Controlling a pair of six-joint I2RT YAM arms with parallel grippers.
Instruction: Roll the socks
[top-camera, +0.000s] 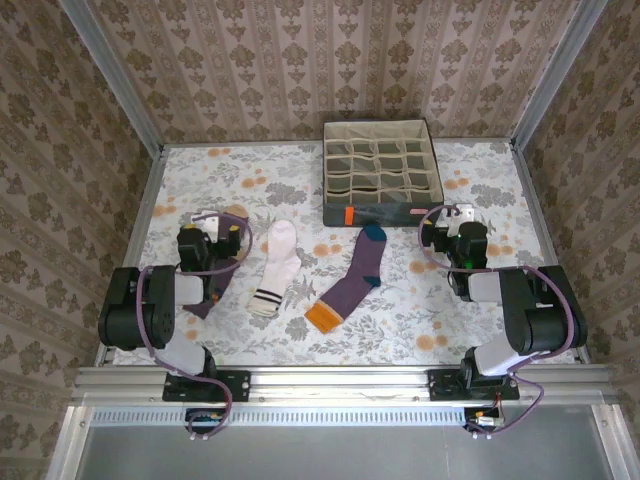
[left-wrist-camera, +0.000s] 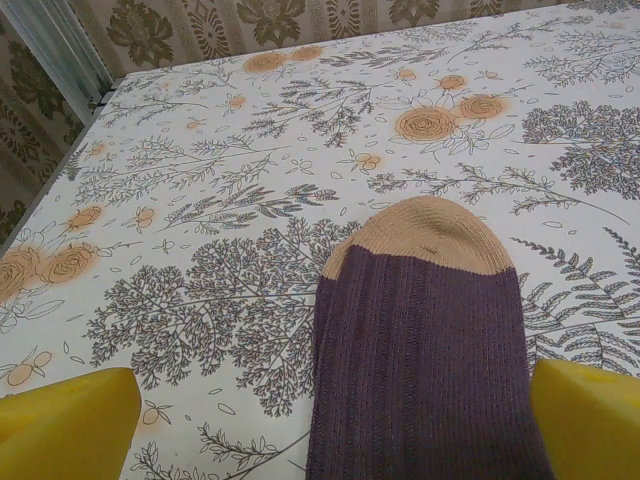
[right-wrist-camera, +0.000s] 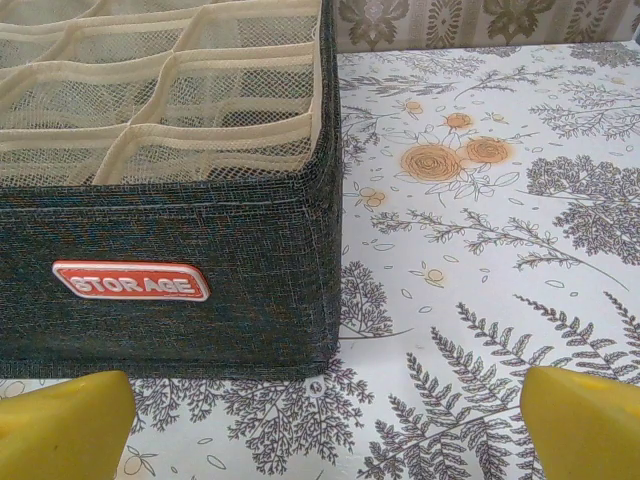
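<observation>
**A:** Sock status?

**B:** Three, all flat and unrolled on the table (top-camera: 420, 325), on the labelled side of the storage box (top-camera: 385, 213). The orange-cuffed sock (top-camera: 348, 282) is just off the box's left front corner. The white sock (top-camera: 275, 262) is left of that. The tan-tipped sock (left-wrist-camera: 420, 350) is furthest left of the box, partly under the left arm.

**A:** Axes?

**B:** On the tan-tipped one the tan end points the way the box lies and the body runs back toward the arm bases, so its long axis is roughly square to the box front. The white sock lies much the same, striped cuff on the near end. The orange-cuffed one is diagonal and bent, teal end at the box, orange cuff away to the left.

**A:** Hands?

**B:** The left hand (left-wrist-camera: 325, 428) has its fingers wide apart, straddling the tan-tipped sock with nothing clamped. The right hand (right-wrist-camera: 325, 425) is also spread and empty, facing the box's front wall near its right corner.

**A:** Step?

**B:** My read is nothing's started and the tan-tipped sock goes first. Pinch the tan end across its full width, then roll straight down the ribs toward the cuff. Keep the roll square to the axis or it cones. The right hand is well apart from it, so bring it over to pin the cuff first, since the fabric will likely slide otherwise.
</observation>
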